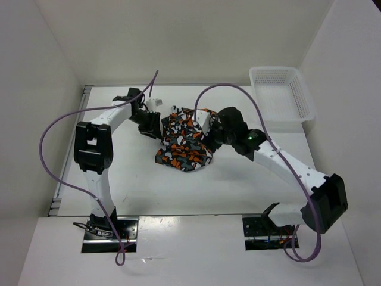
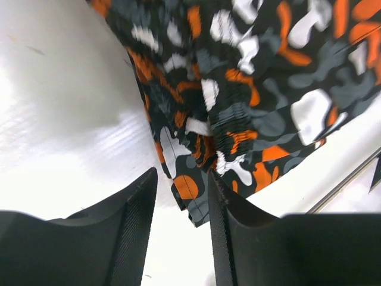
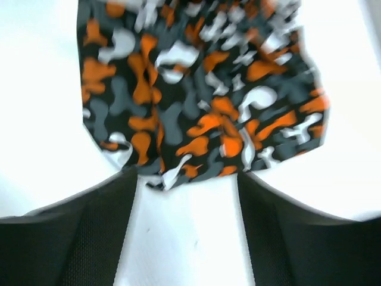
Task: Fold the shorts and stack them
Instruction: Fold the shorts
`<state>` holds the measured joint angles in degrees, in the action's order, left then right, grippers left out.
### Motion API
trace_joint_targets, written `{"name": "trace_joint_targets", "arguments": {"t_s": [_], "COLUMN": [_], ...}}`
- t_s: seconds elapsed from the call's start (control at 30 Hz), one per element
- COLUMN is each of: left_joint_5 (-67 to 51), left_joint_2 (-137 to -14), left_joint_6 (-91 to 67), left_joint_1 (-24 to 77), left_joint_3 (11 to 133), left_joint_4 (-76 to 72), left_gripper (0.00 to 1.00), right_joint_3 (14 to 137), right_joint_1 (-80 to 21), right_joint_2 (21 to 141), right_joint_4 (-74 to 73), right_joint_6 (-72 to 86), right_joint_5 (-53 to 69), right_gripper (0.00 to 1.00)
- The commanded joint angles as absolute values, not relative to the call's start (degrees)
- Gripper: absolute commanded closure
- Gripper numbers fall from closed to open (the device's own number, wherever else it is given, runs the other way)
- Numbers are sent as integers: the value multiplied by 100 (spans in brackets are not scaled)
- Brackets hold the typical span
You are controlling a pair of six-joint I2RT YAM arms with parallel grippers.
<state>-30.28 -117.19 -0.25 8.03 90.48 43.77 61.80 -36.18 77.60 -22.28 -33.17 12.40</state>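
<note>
Shorts: the shorts [image 1: 184,142] lie crumpled in a roughly folded bundle at the middle of the counter [image 1: 143,190], showing an orange, white, grey and black blotch print.
Shorts and grippers: the bundle sits between the 2 grippers, one at each side of it.
Left gripper: the left gripper [image 1: 153,124] is at the far left edge of the shorts. In the left wrist view a hemmed corner of the shorts [image 2: 256,89] reaches into the gap at the left gripper [image 2: 181,179]. Its jaws stand partly apart, with bare counter showing beside the cloth, so nothing looks pinched.
Left fingers: 2 dark ribbed fingers [image 2: 134,220] are low over the counter, and the fabric spreads away beyond their tips.
Right gripper: the right gripper [image 1: 211,133] is at the right edge of the bundle. Its jaws are spread wide and hold nothing.
Right wrist view: the shorts [image 3: 196,101] lie just past the right gripper [image 3: 187,179]. Their near edge only touches the mouth of the gap, with white counter between the fingers [image 3: 89,232].
Basket: a white mesh basket [image 1: 277,89] stands at the far right corner of the counter, well apart from the shorts.
Cables: a purple cable [image 1: 44,143] loops off each arm.
</note>
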Motion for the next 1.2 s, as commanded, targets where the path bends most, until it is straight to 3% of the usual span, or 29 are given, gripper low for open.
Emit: {"name": "trace_joint_targets", "arguments": {"t_s": [0.0, 0.1, 0.33, 0.67, 0.87, 1.0, 1.17], "left_joint_5": [-3295, -3374, -3551, -2787, -2241, -2258, -2479], "left_joint_2": [-11399, -11399, -11865, -12023, -12471, -12551, -12305], "left_joint_6": [0, 0, 0, 0, 0, 0, 0], "left_joint_1": [738, 738, 1334, 1670, 1670, 1670, 1670], "left_joint_3": [9438, 9702, 10134, 9053, 9385, 9729, 9791], "left_joint_4": [4518, 4518, 4518, 4061, 3929, 3929, 3929], "left_gripper": [53, 50, 46, 44, 44, 44, 34], "right_joint_3": [5889, 5958, 7048, 8225, 9166, 9474, 9422], "right_joint_1": [-3420, -2946, -2409, -2119, -2065, -1960, -1960], "right_joint_2": [7603, 8319, 10379, 11803, 12541, 12595, 11947], "right_joint_4": [-1863, -1863, -1574, -1775, -1916, -1969, -2021], "right_joint_6": [-2550, -2084, -1284, -599, -404, -404, -799], "right_joint_5": [1143, 1143, 984, 844, 686, 615, 615], "right_gripper": [42, 65, 83, 86, 88, 88, 85]}}
